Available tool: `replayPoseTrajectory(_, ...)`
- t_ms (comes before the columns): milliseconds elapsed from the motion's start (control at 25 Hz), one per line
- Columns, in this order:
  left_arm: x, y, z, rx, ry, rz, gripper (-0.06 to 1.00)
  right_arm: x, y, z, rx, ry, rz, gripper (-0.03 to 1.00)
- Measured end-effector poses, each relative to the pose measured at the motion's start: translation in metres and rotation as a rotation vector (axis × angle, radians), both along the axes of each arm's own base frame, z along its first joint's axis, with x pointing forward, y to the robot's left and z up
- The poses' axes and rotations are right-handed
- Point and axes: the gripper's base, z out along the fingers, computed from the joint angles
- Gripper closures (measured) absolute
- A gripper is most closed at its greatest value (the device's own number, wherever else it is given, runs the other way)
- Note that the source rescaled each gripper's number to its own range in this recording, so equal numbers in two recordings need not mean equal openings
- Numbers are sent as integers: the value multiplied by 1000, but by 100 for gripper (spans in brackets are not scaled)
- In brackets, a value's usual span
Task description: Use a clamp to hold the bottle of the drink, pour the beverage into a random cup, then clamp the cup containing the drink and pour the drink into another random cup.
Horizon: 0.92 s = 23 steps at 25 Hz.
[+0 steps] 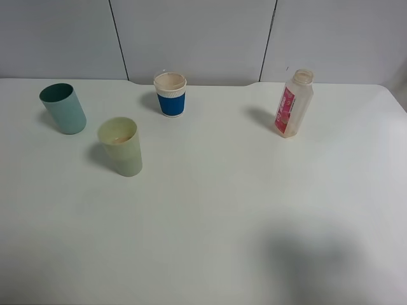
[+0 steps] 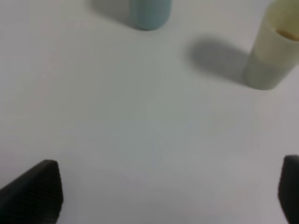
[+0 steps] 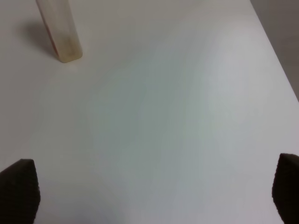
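The bottle (image 1: 294, 103), translucent with a pink-red label and no cap, stands upright at the back right of the table; only its lower part (image 3: 60, 32) shows in the right wrist view. At the far left stands the teal cup (image 1: 63, 108) (image 2: 149, 14), its inside dark. Just right of it and nearer the front is the pale yellow-green cup (image 1: 121, 146) (image 2: 272, 49), with a little beige liquid showing inside. My left gripper (image 2: 167, 189) is open over bare table, well short of both cups. My right gripper (image 3: 154, 186) is open too, far from the bottle. Neither gripper shows in the exterior high view.
A paper cup with a blue sleeve (image 1: 170, 94) stands at the back, a little left of centre. The white table (image 1: 229, 210) ends at a grey wall behind, and its right edge (image 3: 275, 56) shows in the right wrist view.
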Motion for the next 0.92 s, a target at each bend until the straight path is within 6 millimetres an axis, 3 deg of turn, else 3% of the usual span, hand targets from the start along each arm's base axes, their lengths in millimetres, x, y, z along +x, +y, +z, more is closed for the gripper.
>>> replayPoseTrajectory(800, 0, -3, -2, 10, 0, -48, 15, 0, 0, 0, 0, 0, 0, -3)
replayPoseTrajectory(920, -12, -2, -1, 0, -80, -26, 15, 0, 0, 0, 0, 0, 0, -3)
